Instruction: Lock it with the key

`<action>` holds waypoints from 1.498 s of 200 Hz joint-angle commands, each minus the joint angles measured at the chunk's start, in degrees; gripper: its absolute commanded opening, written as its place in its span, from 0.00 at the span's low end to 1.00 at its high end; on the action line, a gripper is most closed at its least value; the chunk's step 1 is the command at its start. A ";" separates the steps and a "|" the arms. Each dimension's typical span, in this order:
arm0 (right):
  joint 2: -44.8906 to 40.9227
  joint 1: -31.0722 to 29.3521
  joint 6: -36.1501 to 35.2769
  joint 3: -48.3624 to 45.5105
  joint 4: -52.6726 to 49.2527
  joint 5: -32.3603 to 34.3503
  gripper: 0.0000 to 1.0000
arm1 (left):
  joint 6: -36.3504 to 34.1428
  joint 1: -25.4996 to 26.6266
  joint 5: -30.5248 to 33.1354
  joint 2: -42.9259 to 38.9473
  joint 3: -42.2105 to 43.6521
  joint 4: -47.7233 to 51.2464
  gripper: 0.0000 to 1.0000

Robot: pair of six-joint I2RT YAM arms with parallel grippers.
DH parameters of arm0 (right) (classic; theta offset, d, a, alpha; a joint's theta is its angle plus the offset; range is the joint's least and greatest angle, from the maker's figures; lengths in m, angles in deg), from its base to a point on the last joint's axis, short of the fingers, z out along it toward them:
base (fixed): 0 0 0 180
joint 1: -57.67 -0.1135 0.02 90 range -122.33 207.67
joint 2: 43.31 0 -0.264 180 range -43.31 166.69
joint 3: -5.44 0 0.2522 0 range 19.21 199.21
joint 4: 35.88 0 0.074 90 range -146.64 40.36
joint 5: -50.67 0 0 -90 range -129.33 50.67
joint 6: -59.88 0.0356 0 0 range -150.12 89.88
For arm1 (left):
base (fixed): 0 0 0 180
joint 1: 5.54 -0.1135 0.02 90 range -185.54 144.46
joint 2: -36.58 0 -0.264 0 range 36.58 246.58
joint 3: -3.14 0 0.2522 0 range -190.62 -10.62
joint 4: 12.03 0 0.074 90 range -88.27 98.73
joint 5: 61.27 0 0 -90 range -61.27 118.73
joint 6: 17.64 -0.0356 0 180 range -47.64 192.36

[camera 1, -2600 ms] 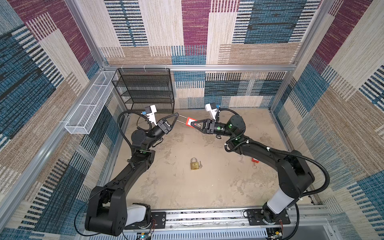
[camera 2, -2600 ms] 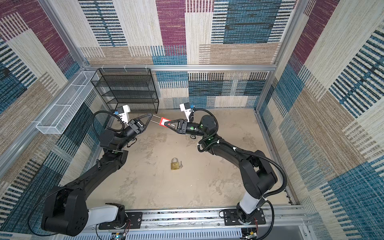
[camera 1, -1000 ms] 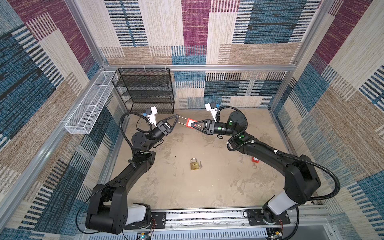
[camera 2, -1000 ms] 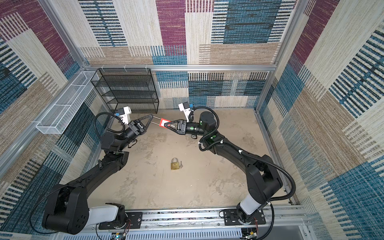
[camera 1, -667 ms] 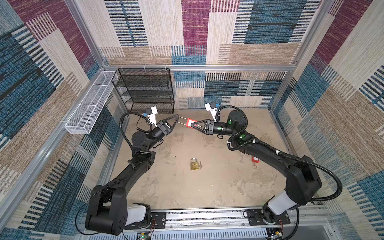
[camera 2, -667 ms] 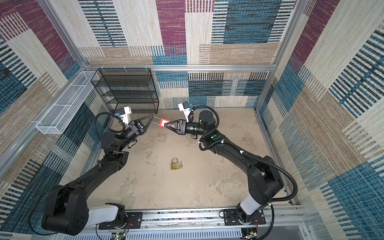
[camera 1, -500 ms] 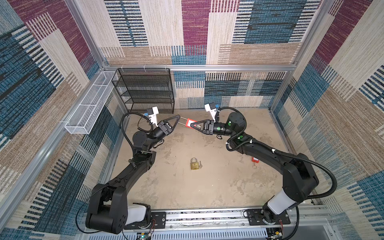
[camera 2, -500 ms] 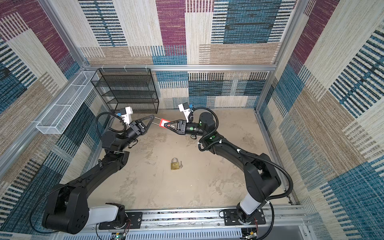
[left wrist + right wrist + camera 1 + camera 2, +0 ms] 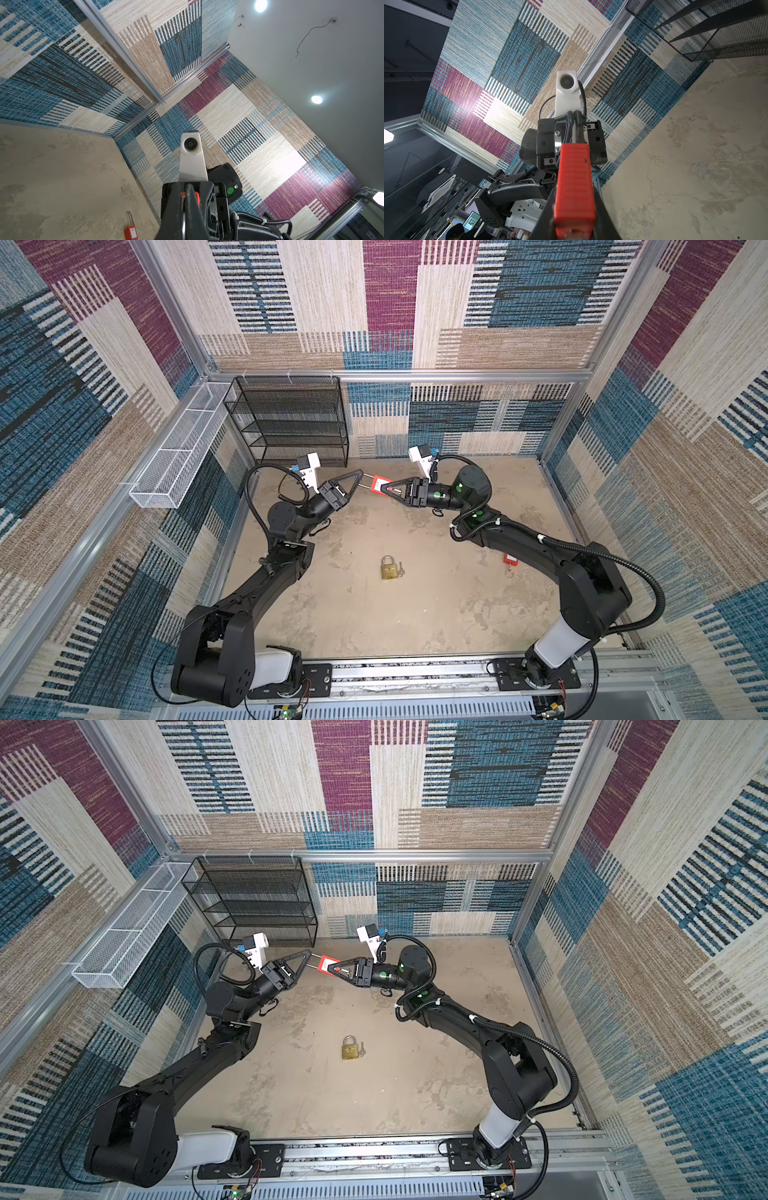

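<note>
Held item: red padlock (image 9: 379,484), aloft over rear of table (image 9: 415,622), between both arms.
Grip one: left gripper (image 9: 360,475) clenched on silver shackle (image 9: 367,480).
Grip two: right gripper (image 9: 389,489) clamped on red body; in right wrist view, ribbed body fills gap between fingers (image 9: 546,226).
Lying on table: brass padlock (image 9: 388,569), centre, small key (image 9: 400,568) just beside; spare red padlock (image 9: 509,559) near right arm.

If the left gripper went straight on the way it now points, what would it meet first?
The red lock, whose shackle the left gripper grips. Just behind it comes the right gripper, shut on the lock's body and pointing back at it. Nothing else seems to lie between them.
</note>
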 commanded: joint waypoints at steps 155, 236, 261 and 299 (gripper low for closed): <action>0.33 0.07 1.72 -1.89 5.82 2.34 0.00 | -9.71 3.04 -3.81 -2.01 1.03 6.71 0.49; 0.08 -0.01 1.42 -3.19 5.81 1.99 0.00 | -7.03 5.49 -1.26 1.22 0.96 0.14 0.40; 0.09 -0.01 1.26 -3.39 5.63 1.90 0.00 | -6.67 5.88 -0.45 1.29 1.09 -0.80 0.38; -0.27 -0.01 1.09 -3.65 5.63 2.16 0.00 | -6.63 5.95 1.26 0.86 1.90 -2.90 0.39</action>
